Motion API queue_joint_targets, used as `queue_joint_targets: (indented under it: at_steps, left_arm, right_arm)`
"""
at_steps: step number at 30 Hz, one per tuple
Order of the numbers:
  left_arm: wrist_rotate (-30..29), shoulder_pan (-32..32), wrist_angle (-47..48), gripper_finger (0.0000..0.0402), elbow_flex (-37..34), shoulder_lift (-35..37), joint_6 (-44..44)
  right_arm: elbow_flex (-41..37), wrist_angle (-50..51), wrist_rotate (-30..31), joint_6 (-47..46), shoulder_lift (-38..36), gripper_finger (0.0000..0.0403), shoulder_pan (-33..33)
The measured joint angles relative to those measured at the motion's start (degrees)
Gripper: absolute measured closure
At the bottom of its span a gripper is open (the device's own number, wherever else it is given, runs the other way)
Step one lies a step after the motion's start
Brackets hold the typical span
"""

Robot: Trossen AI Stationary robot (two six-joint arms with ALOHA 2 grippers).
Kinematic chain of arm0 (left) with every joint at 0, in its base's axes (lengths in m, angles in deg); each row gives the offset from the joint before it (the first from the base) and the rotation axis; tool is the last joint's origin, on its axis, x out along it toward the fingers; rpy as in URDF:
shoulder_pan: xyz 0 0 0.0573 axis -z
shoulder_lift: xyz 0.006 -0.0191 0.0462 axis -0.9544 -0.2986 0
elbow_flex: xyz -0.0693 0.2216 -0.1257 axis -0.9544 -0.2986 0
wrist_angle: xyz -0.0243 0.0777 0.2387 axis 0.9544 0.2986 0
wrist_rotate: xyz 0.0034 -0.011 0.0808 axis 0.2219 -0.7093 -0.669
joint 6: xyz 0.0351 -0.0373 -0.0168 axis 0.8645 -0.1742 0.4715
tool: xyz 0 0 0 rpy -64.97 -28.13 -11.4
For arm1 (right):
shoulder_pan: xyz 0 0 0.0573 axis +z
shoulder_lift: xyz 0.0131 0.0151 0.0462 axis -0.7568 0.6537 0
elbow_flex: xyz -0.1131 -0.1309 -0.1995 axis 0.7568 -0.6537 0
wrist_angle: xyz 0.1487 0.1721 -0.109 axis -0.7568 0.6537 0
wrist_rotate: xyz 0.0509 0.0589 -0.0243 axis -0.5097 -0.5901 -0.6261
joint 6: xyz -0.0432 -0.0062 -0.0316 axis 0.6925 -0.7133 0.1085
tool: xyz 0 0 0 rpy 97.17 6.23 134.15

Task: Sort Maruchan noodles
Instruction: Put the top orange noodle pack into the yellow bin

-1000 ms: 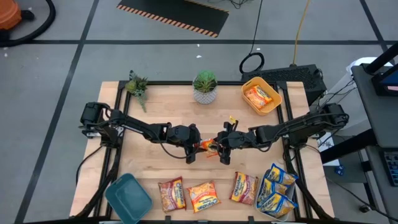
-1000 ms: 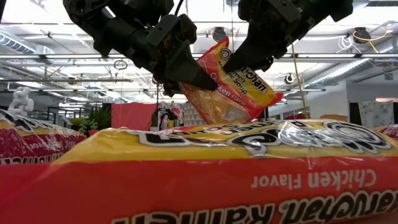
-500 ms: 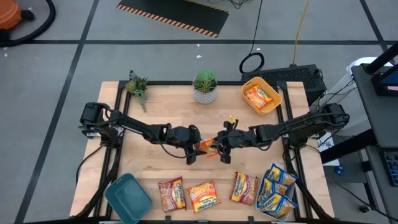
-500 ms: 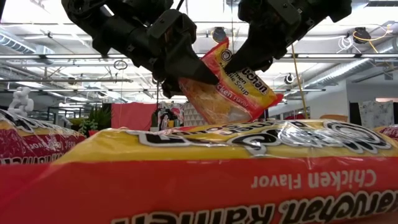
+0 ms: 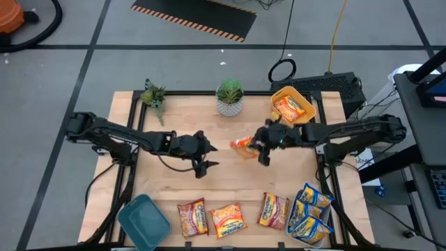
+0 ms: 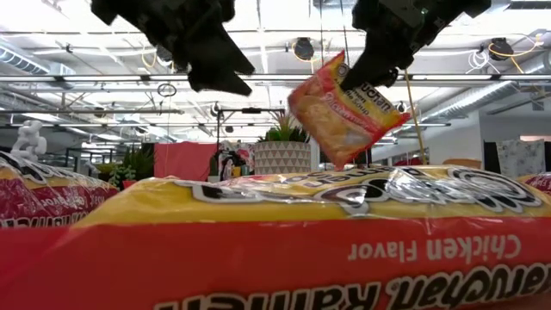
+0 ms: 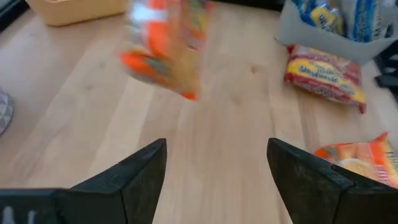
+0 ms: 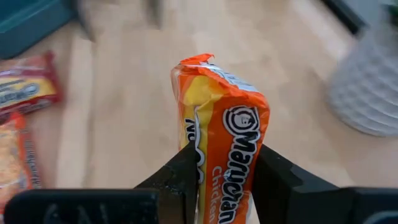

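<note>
Currently right gripper [image 5: 263,144] pinches the orange packet [image 5: 244,145] by one end, mid-air near the yellow bin [image 5: 307,120]; thin hold, swing could drop it short. Left gripper [image 5: 203,156] gapes empty.

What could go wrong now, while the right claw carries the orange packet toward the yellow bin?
1. The right claw pinches the orange packet at one end only, so it hangs tilted above the table and may slip out.
2. The yellow bin already holds a packet, so this one may land on the rim.
3. The open left claw is close by, so the arms may collide.
</note>
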Motion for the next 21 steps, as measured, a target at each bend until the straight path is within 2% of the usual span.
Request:
queue_joint_targets:
  at_steps: [11,16,21]
  left_arm:
    - [0.01,3.36,3.07,0.0121,0.00,1.74,2.31]
    - [-0.03,3.19,2.72,0.0121,0.00,1.71,2.14]
    - [-0.03,3.19,2.63,0.0121,0.00,1.71,2.13]
  right_arm:
    - [0.00,10.85,-0.82,0.20,-10.65,0.0303,-17.70]
    - [0.75,12.76,-8.61,2.63,-10.94,0.0302,-27.71]
    - [4.77,18.39,-10.76,7.42,-8.37,0.0302,-34.53]
